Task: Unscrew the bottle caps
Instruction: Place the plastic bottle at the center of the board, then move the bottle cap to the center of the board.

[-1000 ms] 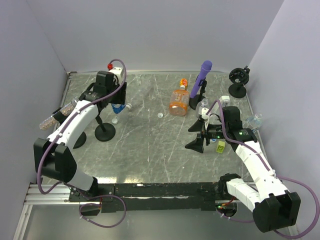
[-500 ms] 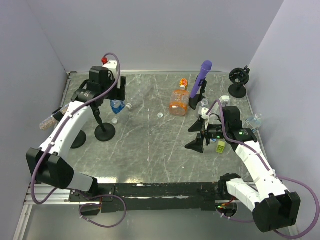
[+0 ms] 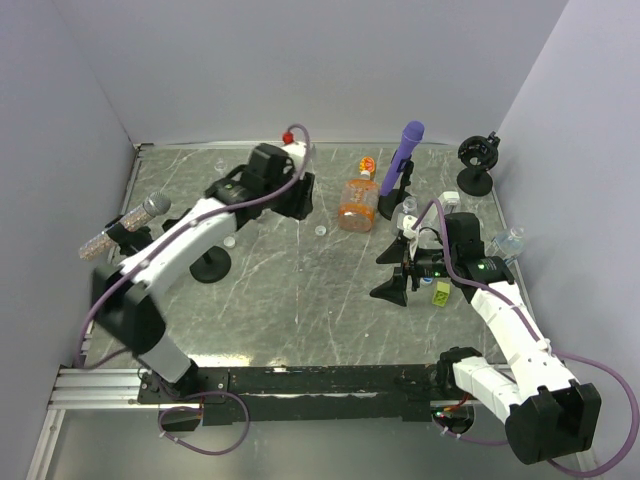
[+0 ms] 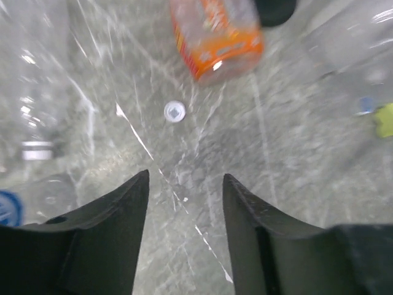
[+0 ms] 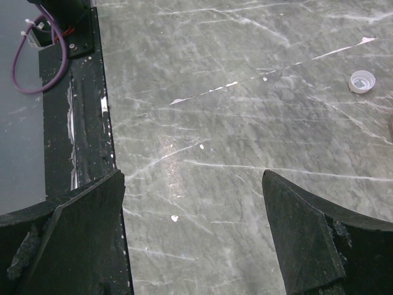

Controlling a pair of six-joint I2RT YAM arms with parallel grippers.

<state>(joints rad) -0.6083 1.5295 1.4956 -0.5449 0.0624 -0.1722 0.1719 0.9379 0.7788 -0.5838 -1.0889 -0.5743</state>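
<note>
Top external view shows the left arm stretched out over the back of the grey bench [image 3: 300, 300]. Left wrist view shows the left fingers [image 4: 116, 209] apart, with nothing between them but bare bench. A loose white cap [image 4: 174, 111] [image 3: 320, 231] lies on the bench at 12 o'clock from those fingers, well apart from them. The orange bottle [image 4: 215, 37] [image 3: 357, 205] is past the cap, at about 1 o'clock from it, near but not touching. A blue round thing [image 4: 7, 208] peeks in at 9 o'clock from the fingers, too blurry to tell what it is. A clear bottle [image 4: 37, 92] shows blurry above it. From the top, the purple stick [image 3: 405, 150] is at 1 o'clock from the orange bottle. The right fingers [image 5: 86, 215] are spread very wide and hold nothing. They sit high over the bench on the right side. The yellow-green block [image 3: 441, 292] is at 3 o'clock from them, just beside the right arm. Another clear bottle [image 3: 510, 240] is by the right wall.
</note>
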